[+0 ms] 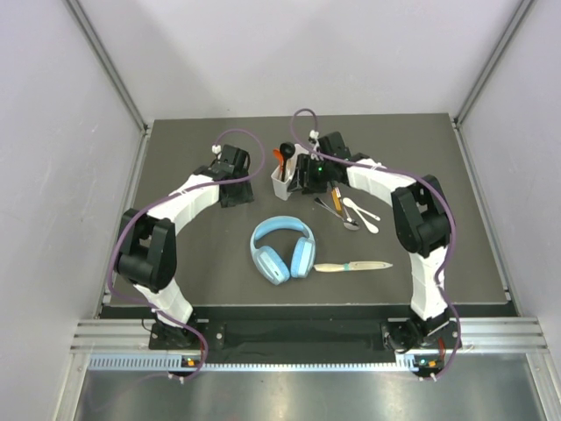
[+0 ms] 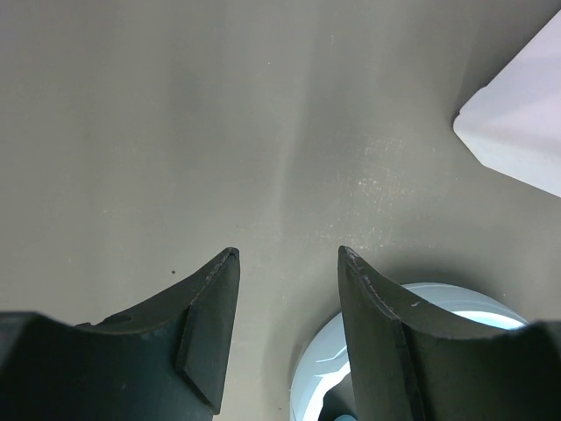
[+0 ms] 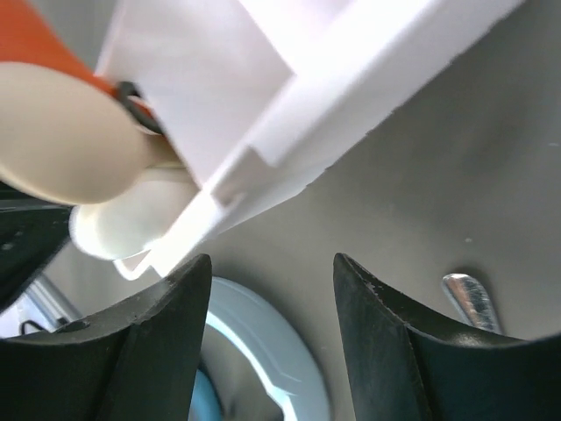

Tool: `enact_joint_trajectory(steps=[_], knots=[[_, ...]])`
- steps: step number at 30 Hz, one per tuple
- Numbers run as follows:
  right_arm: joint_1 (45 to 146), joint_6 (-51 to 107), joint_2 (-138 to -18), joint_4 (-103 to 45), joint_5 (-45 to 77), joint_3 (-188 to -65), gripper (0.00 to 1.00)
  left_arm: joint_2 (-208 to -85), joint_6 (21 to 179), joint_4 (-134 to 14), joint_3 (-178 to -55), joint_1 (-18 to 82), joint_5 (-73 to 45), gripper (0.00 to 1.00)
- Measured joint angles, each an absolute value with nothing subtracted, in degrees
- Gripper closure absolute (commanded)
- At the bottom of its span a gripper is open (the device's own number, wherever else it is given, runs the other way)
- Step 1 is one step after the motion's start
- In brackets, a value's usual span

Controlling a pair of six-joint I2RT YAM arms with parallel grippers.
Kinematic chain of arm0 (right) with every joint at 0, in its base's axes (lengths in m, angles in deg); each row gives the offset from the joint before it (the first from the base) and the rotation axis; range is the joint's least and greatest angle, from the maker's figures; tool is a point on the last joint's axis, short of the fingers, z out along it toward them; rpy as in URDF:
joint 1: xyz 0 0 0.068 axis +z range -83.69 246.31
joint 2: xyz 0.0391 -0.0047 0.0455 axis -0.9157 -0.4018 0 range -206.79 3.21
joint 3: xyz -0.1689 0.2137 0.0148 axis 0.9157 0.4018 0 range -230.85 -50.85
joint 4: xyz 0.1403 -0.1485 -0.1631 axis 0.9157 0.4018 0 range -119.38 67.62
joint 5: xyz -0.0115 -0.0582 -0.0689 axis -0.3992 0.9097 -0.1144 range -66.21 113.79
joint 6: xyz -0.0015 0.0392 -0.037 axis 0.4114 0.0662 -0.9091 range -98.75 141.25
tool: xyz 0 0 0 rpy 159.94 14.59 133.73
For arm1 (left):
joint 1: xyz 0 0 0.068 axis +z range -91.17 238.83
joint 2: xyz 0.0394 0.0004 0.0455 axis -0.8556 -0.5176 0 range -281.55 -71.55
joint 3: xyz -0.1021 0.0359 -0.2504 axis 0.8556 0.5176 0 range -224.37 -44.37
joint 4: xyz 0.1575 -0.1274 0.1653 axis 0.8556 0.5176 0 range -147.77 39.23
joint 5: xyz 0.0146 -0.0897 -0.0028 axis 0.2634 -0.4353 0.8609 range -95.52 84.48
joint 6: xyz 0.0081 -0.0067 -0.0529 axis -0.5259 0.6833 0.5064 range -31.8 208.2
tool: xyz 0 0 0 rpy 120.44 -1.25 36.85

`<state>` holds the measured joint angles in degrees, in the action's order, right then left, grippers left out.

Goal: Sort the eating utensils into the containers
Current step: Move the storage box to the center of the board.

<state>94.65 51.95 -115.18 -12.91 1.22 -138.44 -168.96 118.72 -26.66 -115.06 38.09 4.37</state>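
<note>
The white caddy (image 1: 283, 181) stands at the table's back middle, with an orange-red spoon (image 1: 278, 157) and a black scoop spoon (image 1: 287, 148) standing in it. My right gripper (image 1: 305, 180) is open and empty, right beside the caddy's right side. In the right wrist view (image 3: 272, 263) the caddy's wall (image 3: 298, 105), the orange-red spoon (image 3: 35, 44) and a white spoon bowl (image 3: 70, 145) fill the upper left. White spoons (image 1: 362, 213), a metal spoon (image 1: 338, 214) and a wooden-handled knife (image 1: 352, 266) lie on the table. My left gripper (image 1: 235, 195) is open and empty left of the caddy; it also shows in the left wrist view (image 2: 287, 254).
Light-blue headphones (image 1: 282, 248) lie at mid-table in front of the caddy; they also show in the left wrist view (image 2: 438, 307) and the right wrist view (image 3: 263, 346). A caddy corner (image 2: 517, 132) shows at right. A metal utensil tip (image 3: 469, 300) lies by my right finger.
</note>
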Motion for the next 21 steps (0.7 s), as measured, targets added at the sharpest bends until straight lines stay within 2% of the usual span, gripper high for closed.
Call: enact_joint_trajectory(steps=[9, 14, 21], knots=[[93.34, 51.49, -111.21, -6.31, 5.31, -137.52, 0.40, -168.96, 118.77, -27.05, -114.82, 38.27, 4.59, 0.46], [88.77, 49.90, -105.04, -3.84, 7.71, -136.65, 0.41, -168.96, 118.79, -27.31, -114.41, 38.95, 4.54, 0.46], [82.52, 48.67, -104.80, -1.48, 9.70, -142.18, 0.41, -169.51, 118.79, -27.36, -114.52, 39.91, 4.52, 0.46]])
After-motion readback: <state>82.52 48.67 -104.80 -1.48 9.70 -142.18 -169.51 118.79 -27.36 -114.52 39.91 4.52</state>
